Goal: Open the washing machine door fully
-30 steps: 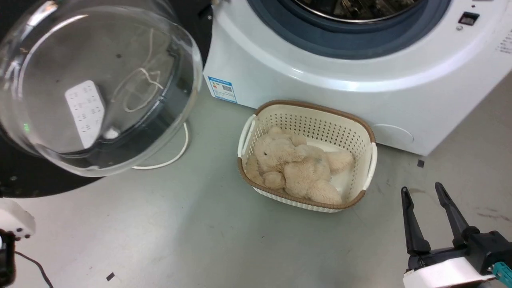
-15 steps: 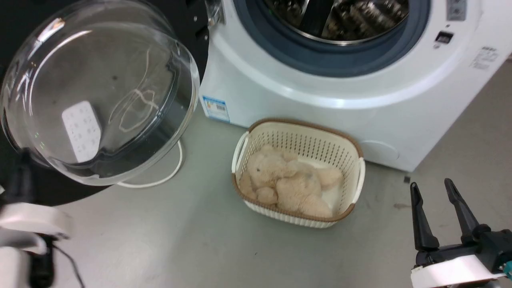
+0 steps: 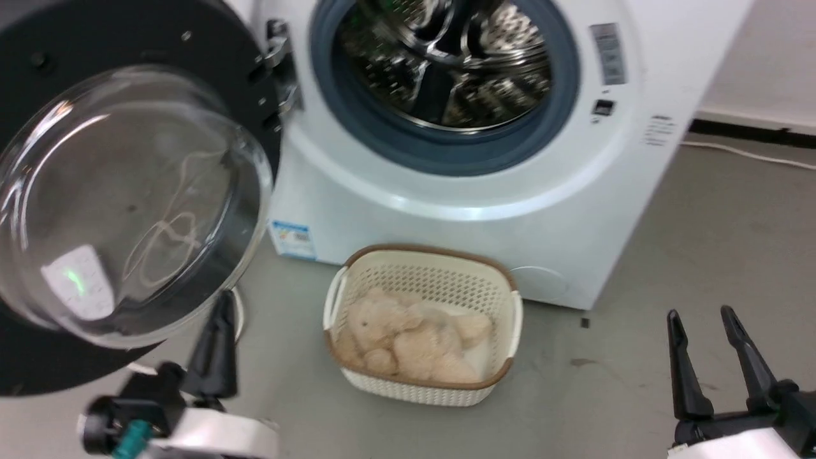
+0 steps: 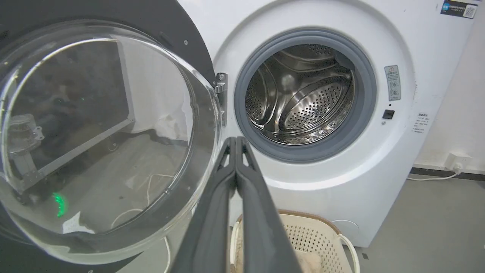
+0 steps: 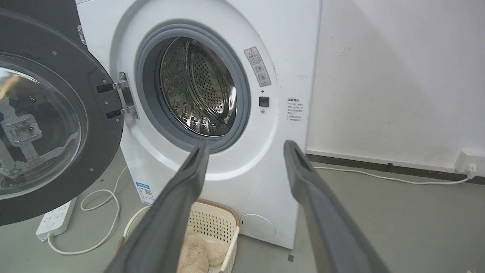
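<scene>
Judging progress: washing machine door [image 3: 127,197] stands wide open at left, drum [image 3: 446,64] exposed; plush toy still in basket. My left gripper [image 4: 235,142] pinched together, empty; right gripper [image 3: 700,312] parted, empty.

head: high, looking down | wrists: low, facing washer [image 5: 242,178] front | shared: door [image 3: 127,204], drum [image 3: 446,64], basket [image 3: 424,250]

The head camera has tilted up. The washing machine [image 3: 446,210] now sits lower in the head view and its steel drum [image 3: 446,64] shows almost whole, a shift of the picture and not of the machine. The left pincer [image 3: 223,306] has risen into sight just below the washing machine door [image 3: 127,191], fingers pressed together. A second ago only a pale scrap of it showed.
</scene>
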You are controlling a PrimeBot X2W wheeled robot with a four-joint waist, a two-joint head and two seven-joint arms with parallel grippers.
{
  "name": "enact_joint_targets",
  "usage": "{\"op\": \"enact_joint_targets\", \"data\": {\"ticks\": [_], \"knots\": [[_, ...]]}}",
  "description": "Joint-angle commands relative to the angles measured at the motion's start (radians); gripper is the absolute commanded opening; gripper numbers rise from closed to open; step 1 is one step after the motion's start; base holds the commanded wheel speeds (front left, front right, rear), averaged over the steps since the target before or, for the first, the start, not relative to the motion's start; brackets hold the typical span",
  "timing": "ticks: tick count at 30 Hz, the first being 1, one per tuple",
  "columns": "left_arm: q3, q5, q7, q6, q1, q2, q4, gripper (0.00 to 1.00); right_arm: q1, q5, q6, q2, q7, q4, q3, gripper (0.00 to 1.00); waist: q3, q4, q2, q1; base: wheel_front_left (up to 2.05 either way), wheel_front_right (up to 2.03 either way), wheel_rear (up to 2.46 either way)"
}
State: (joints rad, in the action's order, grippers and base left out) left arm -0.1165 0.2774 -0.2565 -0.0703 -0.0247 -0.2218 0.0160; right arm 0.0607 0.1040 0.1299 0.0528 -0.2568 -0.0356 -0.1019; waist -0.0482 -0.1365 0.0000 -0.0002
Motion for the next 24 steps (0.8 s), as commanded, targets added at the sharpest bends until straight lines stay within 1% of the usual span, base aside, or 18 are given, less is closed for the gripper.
{"op": "enact_joint_targets", "data": {"ticks": [1, 2, 3, 7, 12, 17, 24], "knots": [[-0.008, -0.013, -0.005, -0.006, 0.033, 0.026, 0.009, 0.95, 0.023, 0.013, 0.001, -0.003, -0.005, 0.002, -0.004, 1.0, 0.039, 0.044, 0.0, 0.0002, 0.0, 0.0, 0.0], [-0.008, -0.013, -0.005, -0.006, 0.033, 0.026, 0.009, 0.95, 0.023, 0.013, 0.001, -0.003, -0.005, 0.002, -0.004, 1.0, 0.039, 0.044, 0.0, 0.0002, 0.0, 0.0, 0.0], [-0.014, -0.018, -0.005, -0.006, 0.045, 0.036, 0.011, 1.0, 0.03, 0.018, 0.001, -0.003, -0.005, 0.003, -0.005, 1.0, 0.044, 0.054, 0.0, 0.0002, 0.0, 0.0, 0.0], [-0.037, -0.05, -0.005, -0.008, 0.088, 0.059, 0.006, 1.0, 0.061, 0.027, 0.001, -0.003, -0.005, 0.017, 0.007, 1.0, 0.055, 0.086, 0.0, 0.0002, 0.0, 0.0, 0.0], [-0.062, -0.065, -0.005, -0.005, 0.119, 0.078, -0.036, 1.0, 0.087, 0.03, 0.001, -0.003, -0.005, 0.02, 0.011, 1.0, 0.057, 0.102, 0.0, 0.0002, 0.0, 0.0, 0.0], [-0.067, -0.091, -0.005, -0.016, 0.12, 0.077, -0.062, 1.0, 0.09, 0.035, 0.001, -0.003, -0.005, 0.027, 0.01, 1.0, 0.057, 0.109, 0.0, 0.0002, 0.0, 0.0, 0.0], [-0.057, -0.109, -0.005, -0.026, 0.109, 0.082, -0.061, 1.0, 0.085, 0.04, 0.001, -0.003, -0.005, 0.033, 0.012, 1.0, 0.057, 0.109, 0.0, 0.0002, 0.0, 0.0, 0.0]]}}
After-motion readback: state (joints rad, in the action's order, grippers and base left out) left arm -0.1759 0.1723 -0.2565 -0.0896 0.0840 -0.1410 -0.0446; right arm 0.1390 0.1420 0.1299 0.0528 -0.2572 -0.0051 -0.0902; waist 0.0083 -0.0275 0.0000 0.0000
